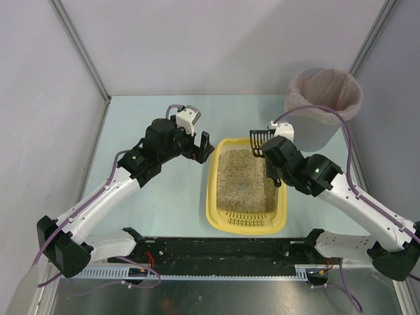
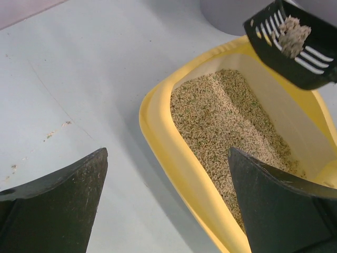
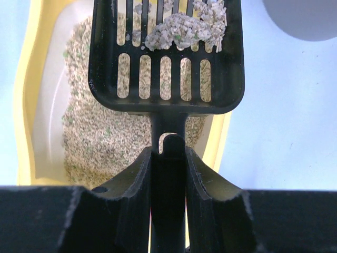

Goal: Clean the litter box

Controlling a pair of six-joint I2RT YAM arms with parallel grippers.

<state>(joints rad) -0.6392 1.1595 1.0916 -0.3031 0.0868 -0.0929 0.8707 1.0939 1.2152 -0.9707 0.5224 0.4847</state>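
The yellow litter box point(image 1: 213, 191) lies mid-table, filled with beige litter point(image 1: 244, 180), its slotted rim at the near end. My right gripper point(image 1: 272, 163) is shut on the handle of the black slotted scoop point(image 1: 258, 140) and holds it above the box's far right corner. In the right wrist view the scoop point(image 3: 166, 63) carries a grey clump point(image 3: 181, 29), and the gripper point(image 3: 168, 158) clamps the handle. My left gripper point(image 1: 201, 149) is open and empty, hovering above and beside the box's far left corner point(image 2: 174, 153). The left wrist view also shows the scoop point(image 2: 310, 66) with the clump point(image 2: 292, 34).
A grey round bin point(image 1: 323, 98) with a pinkish liner stands at the far right of the table, just beyond the scoop; its edge shows in the right wrist view point(image 3: 303, 18). The pale blue table point(image 1: 164, 190) lies left of the box. Grey walls enclose the back and sides.
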